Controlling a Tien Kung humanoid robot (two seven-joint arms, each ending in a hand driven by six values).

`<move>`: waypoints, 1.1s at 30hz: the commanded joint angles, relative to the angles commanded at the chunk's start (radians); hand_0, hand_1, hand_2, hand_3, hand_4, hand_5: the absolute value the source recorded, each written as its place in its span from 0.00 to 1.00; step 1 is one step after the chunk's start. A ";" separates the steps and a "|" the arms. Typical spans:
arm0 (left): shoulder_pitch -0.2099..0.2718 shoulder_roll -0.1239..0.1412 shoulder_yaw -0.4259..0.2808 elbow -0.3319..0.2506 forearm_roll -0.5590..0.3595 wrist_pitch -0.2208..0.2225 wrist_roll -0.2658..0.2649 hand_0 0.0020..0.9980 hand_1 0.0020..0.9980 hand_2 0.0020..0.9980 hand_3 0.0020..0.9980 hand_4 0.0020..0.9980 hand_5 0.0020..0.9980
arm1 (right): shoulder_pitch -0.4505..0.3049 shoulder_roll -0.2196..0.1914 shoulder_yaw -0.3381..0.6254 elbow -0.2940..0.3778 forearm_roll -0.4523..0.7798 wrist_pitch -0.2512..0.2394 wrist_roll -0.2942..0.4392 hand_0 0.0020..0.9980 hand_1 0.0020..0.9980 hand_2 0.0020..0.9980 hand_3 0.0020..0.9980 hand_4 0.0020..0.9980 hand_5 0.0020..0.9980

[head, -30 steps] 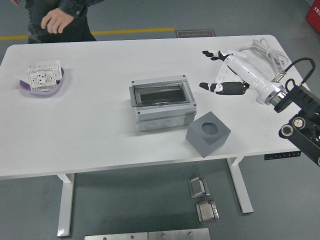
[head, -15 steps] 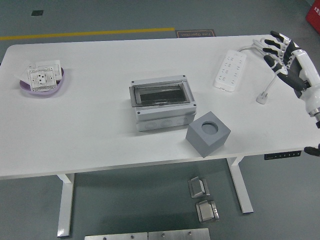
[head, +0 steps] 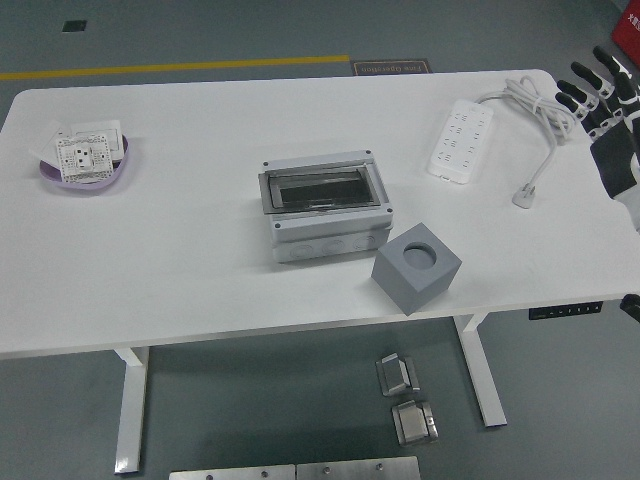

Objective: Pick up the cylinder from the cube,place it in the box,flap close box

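A grey cube stands near the table's front edge, right of centre. Its top has a round dark recess; I cannot tell whether a cylinder sits in it. A grey box with a dark see-through flap stands just left of and behind the cube; the flap lies down over it. My right hand is at the picture's right edge, beyond the table's right end, far from the cube. Its fingers are spread and hold nothing. My left arm is out of view.
A white power strip lies at the back right, its cable and plug trailing toward the right edge. A purple dish with white socket plates sits at the far left. Metal parts lie on the floor under the table.
My right hand has pulled back from over the power strip to the picture's right edge. The person seen at the top left a second ago has left the view.
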 joint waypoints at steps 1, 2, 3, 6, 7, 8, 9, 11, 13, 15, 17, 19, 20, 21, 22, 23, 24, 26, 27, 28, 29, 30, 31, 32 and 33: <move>0.001 -0.001 0.006 0.000 -0.007 0.000 0.000 0.64 0.63 0.55 0.58 0.60 0.24 | -0.003 0.000 0.003 0.004 0.020 0.008 -0.007 0.87 0.79 0.84 0.87 0.87 0.63; 0.002 -0.001 0.011 0.000 -0.012 0.000 -0.001 0.64 0.63 0.55 0.58 0.60 0.24 | -0.004 0.000 0.005 0.007 0.034 0.014 -0.013 0.87 0.79 0.84 0.87 0.87 0.62; 0.004 -0.002 0.016 0.000 -0.018 0.000 0.000 0.64 0.63 0.55 0.58 0.60 0.24 | -0.008 0.000 0.012 0.013 0.037 0.022 -0.024 0.87 0.79 0.84 0.87 0.87 0.62; 0.006 -0.002 0.022 -0.001 -0.027 -0.001 -0.001 0.64 0.63 0.55 0.58 0.60 0.24 | -0.016 0.001 0.030 0.024 0.021 0.033 -0.045 0.87 0.79 0.84 0.87 0.87 0.62; 0.007 -0.003 0.023 -0.001 -0.030 -0.001 -0.001 0.64 0.63 0.55 0.58 0.60 0.24 | -0.018 0.001 0.036 0.026 0.016 0.036 -0.051 0.87 0.79 0.84 0.87 0.87 0.62; 0.006 -0.003 0.023 -0.001 -0.032 -0.001 -0.001 0.64 0.63 0.55 0.59 0.60 0.25 | -0.020 0.001 0.040 0.028 0.012 0.038 -0.055 0.88 0.80 0.85 0.87 0.86 0.61; 0.006 -0.003 0.022 -0.002 -0.032 -0.001 -0.001 0.64 0.63 0.55 0.59 0.60 0.25 | -0.022 0.002 0.046 0.029 0.008 0.040 -0.059 0.88 0.80 0.85 0.87 0.86 0.61; 0.003 -0.004 0.019 -0.002 -0.031 -0.001 0.000 0.64 0.63 0.55 0.59 0.60 0.25 | -0.026 0.002 0.054 0.029 0.002 0.041 -0.066 0.88 0.80 0.85 0.87 0.86 0.61; 0.000 -0.004 0.017 -0.003 -0.031 -0.001 0.000 0.64 0.63 0.55 0.59 0.60 0.25 | -0.029 0.003 0.058 0.028 -0.003 0.043 -0.071 0.88 0.80 0.85 0.87 0.86 0.61; -0.003 -0.004 0.016 -0.003 -0.031 -0.001 0.000 0.64 0.63 0.55 0.59 0.60 0.25 | -0.029 0.004 0.060 0.028 -0.008 0.043 -0.077 0.89 0.80 0.85 0.88 0.86 0.61; -0.006 -0.003 0.015 -0.004 -0.033 -0.001 0.000 0.64 0.63 0.55 0.59 0.60 0.25 | -0.028 0.007 0.060 0.026 -0.014 0.043 -0.082 0.89 0.80 0.85 0.88 0.86 0.61; -0.009 -0.003 0.015 -0.004 -0.033 -0.001 0.000 0.64 0.63 0.55 0.59 0.60 0.25 | -0.027 0.009 0.060 0.025 -0.020 0.042 -0.086 0.89 0.80 0.85 0.88 0.86 0.61; -0.010 -0.003 0.014 -0.004 -0.033 -0.001 0.000 0.64 0.63 0.55 0.59 0.61 0.25 | -0.027 0.009 0.061 0.024 -0.023 0.041 -0.087 0.88 0.80 0.85 0.86 0.86 0.62; -0.011 -0.003 0.015 -0.004 -0.034 -0.001 -0.001 0.64 0.63 0.55 0.59 0.61 0.25 | -0.027 0.009 0.061 0.023 -0.026 0.040 -0.088 0.88 0.80 0.85 0.86 0.86 0.62; -0.012 -0.003 0.017 -0.004 -0.038 -0.001 -0.001 0.64 0.63 0.55 0.59 0.61 0.25 | -0.027 0.010 0.061 0.022 -0.028 0.039 -0.089 0.88 0.80 0.85 0.86 0.86 0.62; -0.012 -0.003 0.020 -0.004 -0.042 0.000 -0.001 0.64 0.63 0.55 0.59 0.61 0.25 | -0.027 0.010 0.062 0.020 -0.030 0.037 -0.090 0.88 0.80 0.85 0.86 0.86 0.62; -0.013 -0.003 0.021 -0.004 -0.044 0.000 -0.001 0.64 0.63 0.55 0.59 0.61 0.25 | -0.027 0.009 0.064 0.019 -0.033 0.036 -0.091 0.88 0.80 0.85 0.86 0.86 0.62; -0.013 -0.004 0.023 -0.003 -0.047 -0.001 0.000 0.64 0.63 0.55 0.59 0.61 0.25 | -0.027 0.009 0.068 0.019 -0.043 0.032 -0.093 0.88 0.80 0.85 0.86 0.86 0.62; -0.013 -0.004 0.021 -0.002 -0.045 -0.001 0.001 0.64 0.63 0.55 0.59 0.61 0.25 | -0.027 0.009 0.070 0.020 -0.051 0.029 -0.094 0.88 0.80 0.85 0.86 0.86 0.62; -0.013 -0.005 0.017 -0.002 -0.041 -0.001 0.003 0.64 0.63 0.55 0.59 0.61 0.25 | -0.027 0.008 0.072 0.022 -0.061 0.025 -0.095 0.88 0.80 0.85 0.86 0.86 0.62; -0.013 -0.005 0.013 -0.001 -0.038 -0.001 0.004 0.64 0.63 0.55 0.59 0.61 0.25 | -0.027 0.008 0.074 0.024 -0.071 0.021 -0.096 0.88 0.80 0.85 0.86 0.86 0.62; -0.013 -0.006 0.010 -0.001 -0.034 0.000 0.005 0.64 0.63 0.55 0.59 0.61 0.25 | -0.026 0.008 0.076 0.027 -0.082 0.016 -0.097 0.88 0.80 0.85 0.86 0.86 0.62; -0.013 -0.006 0.008 -0.001 -0.033 -0.001 0.006 0.64 0.63 0.55 0.59 0.61 0.25 | -0.026 0.007 0.078 0.029 -0.092 0.012 -0.098 0.88 0.80 0.85 0.86 0.86 0.62; -0.013 -0.006 0.007 -0.001 -0.032 -0.001 0.006 0.64 0.63 0.55 0.59 0.61 0.25 | -0.025 0.007 0.079 0.031 -0.100 0.010 -0.099 0.88 0.80 0.85 0.85 0.86 0.62; -0.013 -0.006 0.006 0.000 -0.031 -0.001 0.006 0.64 0.63 0.55 0.59 0.61 0.25 | -0.025 0.007 0.081 0.032 -0.106 0.008 -0.099 0.88 0.80 0.85 0.85 0.86 0.62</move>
